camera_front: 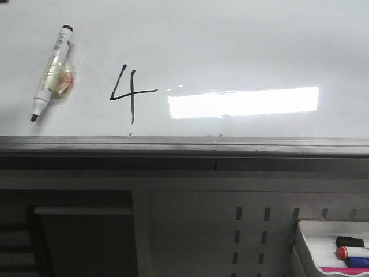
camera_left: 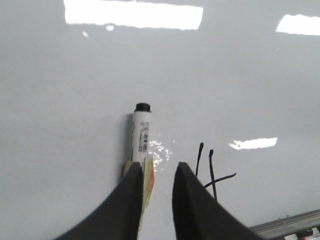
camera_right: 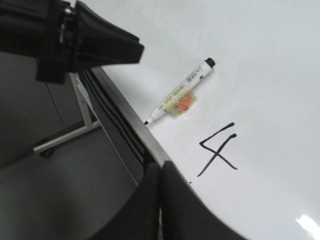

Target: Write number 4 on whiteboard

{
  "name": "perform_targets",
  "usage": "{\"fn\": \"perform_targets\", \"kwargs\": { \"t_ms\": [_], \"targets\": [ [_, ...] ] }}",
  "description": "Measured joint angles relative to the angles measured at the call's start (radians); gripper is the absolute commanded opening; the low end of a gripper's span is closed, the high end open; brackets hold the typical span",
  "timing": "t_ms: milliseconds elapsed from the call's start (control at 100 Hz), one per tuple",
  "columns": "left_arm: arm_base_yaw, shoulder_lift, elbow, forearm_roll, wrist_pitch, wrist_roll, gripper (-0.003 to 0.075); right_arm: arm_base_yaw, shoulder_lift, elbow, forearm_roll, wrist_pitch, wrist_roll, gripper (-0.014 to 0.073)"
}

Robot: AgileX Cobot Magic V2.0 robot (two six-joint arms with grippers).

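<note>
The whiteboard (camera_front: 230,46) bears a thin black number 4 (camera_front: 130,92) left of its middle, just above the dark rail (camera_front: 184,147). A white marker pen (camera_front: 52,72), uncapped, with a yellowish wrap around its body, lies slanted on the board left of the 4. In the left wrist view my left gripper (camera_left: 158,167) is open and empty, with the marker (camera_left: 141,135) just past its one finger and the 4 (camera_left: 210,172) beside the other. My right gripper (camera_right: 160,167) is shut and empty over the board's rail, near the 4 (camera_right: 217,150) and the marker (camera_right: 180,95).
A small white tray (camera_front: 323,234) with capped markers (camera_front: 353,252) sits at the lower right below the board. A bright rectangular glare (camera_front: 242,103) lies right of the 4. The left arm's black gripper (camera_right: 100,45) shows in the right wrist view.
</note>
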Motion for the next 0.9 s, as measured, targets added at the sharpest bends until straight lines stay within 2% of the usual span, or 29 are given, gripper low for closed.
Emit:
{"fn": "perform_targets", "kwargs": {
  "t_ms": [240, 340, 660, 900],
  "targets": [
    [0.0, -0.307, 0.122, 0.092, 0.004, 0.0, -0.002, 0.0, -0.269, 0.358, 0.0, -0.309, 0.0, -0.0063],
    [0.0, -0.424, 0.201, 0.156, 0.006, 0.0, -0.002, 0.0, -0.4, 0.501, 0.0, -0.391, 0.0, -0.0063],
    [0.0, -0.711, 0.433, 0.207, 0.014, 0.0, -0.002, 0.0, -0.737, 0.845, 0.0, -0.42, 0.0, -0.0064],
    [0.0, -0.757, 0.469, 0.207, 0.015, 0.0, -0.002, 0.0, -0.834, 0.9, 0.0, -0.428, 0.0, -0.0064]
  ]
}}
